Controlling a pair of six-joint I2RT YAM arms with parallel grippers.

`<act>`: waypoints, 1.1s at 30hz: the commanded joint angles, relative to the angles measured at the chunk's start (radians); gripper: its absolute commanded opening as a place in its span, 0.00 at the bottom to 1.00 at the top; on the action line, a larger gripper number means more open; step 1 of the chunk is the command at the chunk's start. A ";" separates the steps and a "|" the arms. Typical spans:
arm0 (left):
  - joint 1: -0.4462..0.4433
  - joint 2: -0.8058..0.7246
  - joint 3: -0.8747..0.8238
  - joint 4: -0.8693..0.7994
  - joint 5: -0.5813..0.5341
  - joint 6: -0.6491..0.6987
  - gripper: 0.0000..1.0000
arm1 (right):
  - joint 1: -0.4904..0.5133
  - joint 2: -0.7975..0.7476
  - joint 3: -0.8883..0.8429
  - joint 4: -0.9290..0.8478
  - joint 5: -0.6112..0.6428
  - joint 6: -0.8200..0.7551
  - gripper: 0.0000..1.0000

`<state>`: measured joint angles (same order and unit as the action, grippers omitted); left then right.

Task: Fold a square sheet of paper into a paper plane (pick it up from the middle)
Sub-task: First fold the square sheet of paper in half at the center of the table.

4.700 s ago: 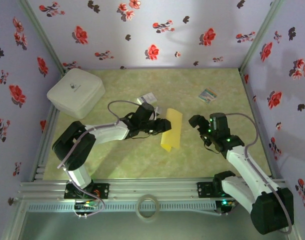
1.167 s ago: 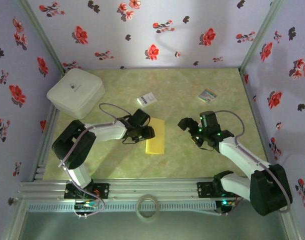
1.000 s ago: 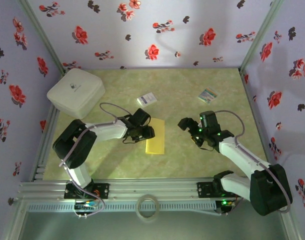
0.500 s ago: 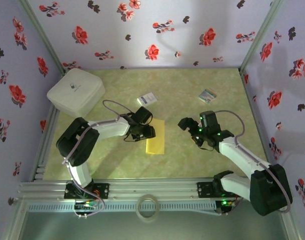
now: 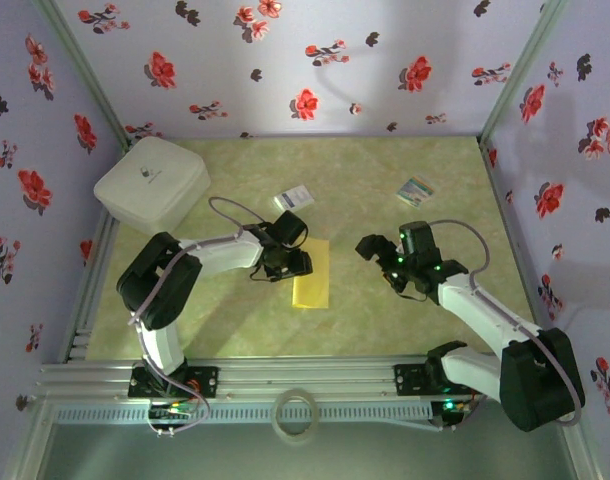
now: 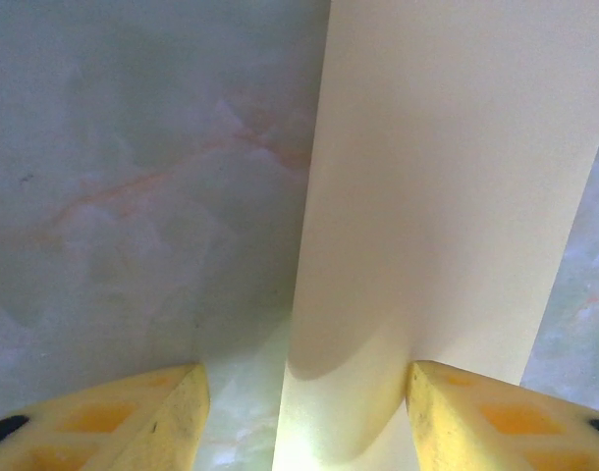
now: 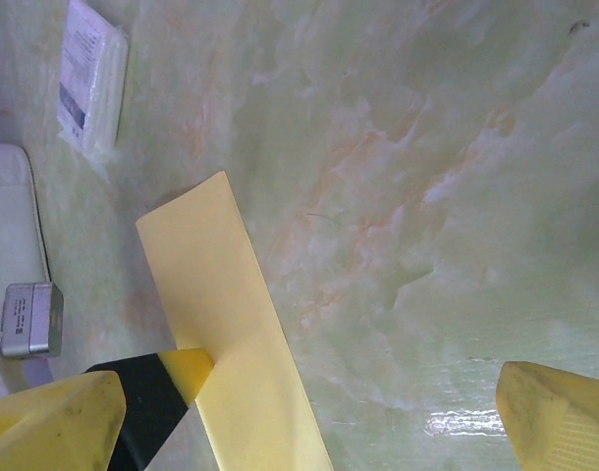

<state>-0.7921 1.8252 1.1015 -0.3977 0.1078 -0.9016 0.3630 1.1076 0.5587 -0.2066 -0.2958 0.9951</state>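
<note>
The tabletop (image 5: 385,190) has a white box (image 5: 151,185) in its far-left corner. The paper (image 5: 313,285) lies flat near the middle as a long yellow strip, its long axis running from the far edge to the near edge and its near end leaning slightly left. The left gripper (image 6: 304,392) straddles the strip's left edge, jaws partly apart and gripping nothing, while the right gripper (image 5: 378,262) hovers just right of it, jaws wide and empty.
</note>
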 commanded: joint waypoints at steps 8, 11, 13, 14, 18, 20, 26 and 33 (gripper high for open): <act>-0.009 0.088 0.014 -0.004 -0.032 0.040 0.58 | 0.011 0.006 0.029 -0.017 0.007 -0.019 0.98; -0.008 0.095 0.015 -0.005 -0.031 0.050 0.58 | 0.013 0.007 0.030 -0.019 0.009 -0.021 0.98; -0.009 0.099 0.014 -0.008 -0.033 0.048 0.58 | 0.013 0.008 0.032 -0.023 0.008 -0.022 0.98; -0.009 0.100 0.014 -0.006 -0.033 0.046 0.58 | 0.013 0.008 0.033 -0.023 0.008 -0.023 0.98; -0.009 0.100 0.014 -0.003 -0.033 0.037 0.58 | 0.013 0.010 0.035 -0.022 0.007 -0.025 0.98; -0.009 0.100 0.014 -0.001 -0.032 0.036 0.59 | 0.016 0.012 0.036 -0.021 0.004 -0.027 0.98; -0.009 0.101 0.011 0.009 -0.028 0.017 0.59 | 0.020 0.020 0.042 -0.006 -0.012 -0.030 0.97; -0.009 0.103 0.008 0.003 -0.031 0.013 0.58 | 0.024 0.028 0.044 -0.005 -0.015 -0.032 0.97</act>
<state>-0.7948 1.8465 1.1324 -0.4355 0.1043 -0.8837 0.3794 1.1271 0.5697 -0.2062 -0.2970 0.9863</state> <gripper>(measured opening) 0.585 0.973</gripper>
